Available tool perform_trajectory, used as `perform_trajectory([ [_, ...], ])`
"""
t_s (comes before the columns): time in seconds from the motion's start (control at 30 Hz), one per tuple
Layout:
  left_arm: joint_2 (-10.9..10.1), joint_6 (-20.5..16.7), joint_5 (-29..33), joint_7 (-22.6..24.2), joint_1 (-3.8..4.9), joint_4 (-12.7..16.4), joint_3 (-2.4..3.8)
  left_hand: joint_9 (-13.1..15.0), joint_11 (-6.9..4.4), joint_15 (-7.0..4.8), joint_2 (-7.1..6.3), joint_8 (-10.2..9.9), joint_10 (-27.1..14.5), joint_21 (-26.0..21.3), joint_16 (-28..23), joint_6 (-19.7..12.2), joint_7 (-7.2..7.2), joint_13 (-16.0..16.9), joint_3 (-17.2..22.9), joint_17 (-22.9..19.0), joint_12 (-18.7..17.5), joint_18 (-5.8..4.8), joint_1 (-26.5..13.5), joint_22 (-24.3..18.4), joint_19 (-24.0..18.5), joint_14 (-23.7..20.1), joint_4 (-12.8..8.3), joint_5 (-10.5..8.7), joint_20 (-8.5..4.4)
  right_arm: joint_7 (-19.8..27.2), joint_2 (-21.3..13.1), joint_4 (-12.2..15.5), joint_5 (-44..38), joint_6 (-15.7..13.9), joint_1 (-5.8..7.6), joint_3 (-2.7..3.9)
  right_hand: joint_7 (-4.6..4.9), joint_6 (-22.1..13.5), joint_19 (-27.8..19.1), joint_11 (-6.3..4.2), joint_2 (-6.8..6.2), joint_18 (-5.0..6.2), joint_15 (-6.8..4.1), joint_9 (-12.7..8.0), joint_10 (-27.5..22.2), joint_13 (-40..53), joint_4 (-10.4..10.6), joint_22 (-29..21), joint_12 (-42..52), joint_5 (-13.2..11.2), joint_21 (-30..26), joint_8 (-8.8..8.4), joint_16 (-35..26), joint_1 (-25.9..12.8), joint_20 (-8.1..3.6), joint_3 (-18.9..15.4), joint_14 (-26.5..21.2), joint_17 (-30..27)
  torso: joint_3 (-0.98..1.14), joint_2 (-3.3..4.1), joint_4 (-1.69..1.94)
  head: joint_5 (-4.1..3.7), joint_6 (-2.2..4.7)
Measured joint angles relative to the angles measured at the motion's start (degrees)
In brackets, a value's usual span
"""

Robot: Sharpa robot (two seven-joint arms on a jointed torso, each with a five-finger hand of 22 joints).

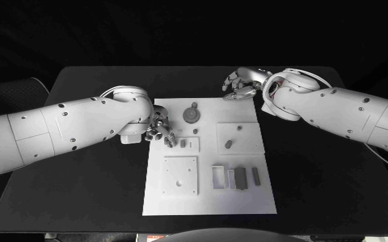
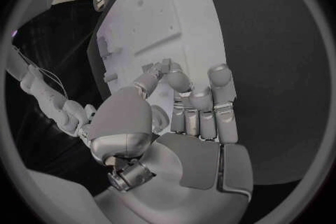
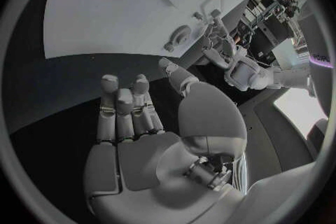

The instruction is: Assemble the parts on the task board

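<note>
Parts small, grey, rigid-looking, probably light – likely to skid on smooth board rather than bend or break.

Left hand (image 1: 159, 129) over left edge of task board (image 1: 208, 197), fingers (image 2: 201, 105) curled in toward thumb; from head view a small grey part (image 1: 170, 140) sits right at fingertips, but whether pinched or merely touched cannot be told.

On board, left to right: short peg (image 1: 184, 142) on small plate, round disc part (image 1: 192, 113) near far edge, oblong peg (image 1: 229, 144) on square plate, upright blocks (image 1: 240, 177) near front right.

Best taken by narrow sides, fingertip pinch – disc by its rim.

Right hand (image 1: 241, 84) just beyond board's far right corner above black surface (image 1: 97, 197), fingers apart, holding nothing.
</note>
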Motion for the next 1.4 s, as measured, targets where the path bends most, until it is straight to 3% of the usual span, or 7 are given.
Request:
perform_trajectory([
  [0.2, -0.02, -0.01, -0.06, -0.01, -0.01, -0.02, -0.02, 0.08, -0.02, -0.19, 1.61, 0.19, -0.41, 0.00, 0.20, -0.31, 0.09, 0.02, -0.89, 0.00, 0.00, 0.06, -2.64, 0.00, -0.21, -0.20, 1.61, 0.03, -0.20, 0.00, -0.03, 0.01, 0.00, 0.00, 0.00, 0.00, 0.00, -0.01, 0.00, 0.00, 0.00, 0.00, 0.00, 0.00, 0.00, 0.00, 0.00, 0.00, 0.00, 0.00, 0.00, 0.00, 0.00, 0.00, 0.00, 0.00, 0.00, 0.00, -0.02, 0.00, 0.00, -0.05, 0.04],
  [0.87, -0.19, -0.06, -0.12, -0.02, -0.03, 0.02, -0.01, 0.07, -0.02, -0.08, 1.61, 0.19, -0.40, 0.00, 0.20, -0.40, -0.01, 0.06, -0.89, 0.01, 0.00, -0.05, -2.63, -0.01, -0.21, -0.31, 1.59, 0.03, -0.20, 0.00, -0.09, -0.01, 0.00, 0.01, 0.00, 0.00, -0.05, -0.15, -0.01, 0.00, 0.00, 0.00, 0.03, 0.01, 0.00, -0.05, 0.00, 0.00, 0.00, 0.00, 0.00, 0.00, 0.00, 0.00, 0.02, 0.00, -0.03, 0.00, -0.05, -0.01, 0.02, -0.15, 0.20],
  [1.2, -0.18, -0.06, -0.12, -0.02, -0.03, 0.00, -0.02, 0.11, -0.02, 0.02, 0.50, 0.20, -0.40, 0.00, 0.20, -0.49, -0.10, 0.15, -2.76, 0.01, 0.00, -0.14, -6.82, -0.02, -0.61, -0.39, 3.91, 0.02, -0.22, 0.00, -0.07, -0.01, 0.00, 0.02, 0.00, 0.00, -0.04, -0.17, 0.02, 0.00, 0.00, 0.00, 0.07, -0.04, 0.00, -0.04, 0.00, 0.00, 0.00, 0.00, 0.00, 0.00, 0.00, 0.00, -0.02, 0.00, -0.07, 0.00, -0.04, -0.02, 0.04, -0.09, 0.18],
  [1.27, -0.19, -0.06, -0.09, -0.02, -0.03, 0.00, -0.02, 0.33, -0.23, -0.07, 1.38, 0.20, -0.62, 0.00, 0.44, -0.49, -0.10, 0.26, -4.31, 0.05, 0.00, -0.42, -7.83, -0.02, -0.82, -0.50, 3.88, 0.03, -0.42, 0.00, -0.07, -0.01, 0.00, 0.02, 0.00, 0.00, -0.04, -0.17, 0.11, 0.00, 0.00, 0.00, 0.09, -0.05, 0.00, -0.04, 0.00, 0.00, 0.00, 0.00, 0.00, 0.00, 0.00, 0.00, -0.11, 0.00, -0.09, 0.00, -0.03, -0.02, 0.04, -0.09, 0.16],
  [1.4, -0.21, -0.06, -0.05, -0.03, -0.03, 0.02, -0.02, 0.45, -0.24, -0.13, 1.47, 0.22, -0.63, 0.00, 0.44, -0.53, -0.14, 0.33, -5.92, 0.08, 0.00, 0.04, -9.27, -0.02, -0.92, -0.72, 3.97, 0.03, -0.52, 0.00, -0.07, -0.03, 0.00, 0.02, 0.00, 0.00, -0.04, -0.18, 0.11, 0.00, 0.00, 0.00, 0.13, -0.04, 0.00, -0.04, 0.00, 0.00, 0.00, 0.00, 0.00, 0.00, 0.00, 0.00, -0.10, 0.00, -0.13, 0.00, -0.03, -0.02, 0.03, -0.09, 0.15],
])
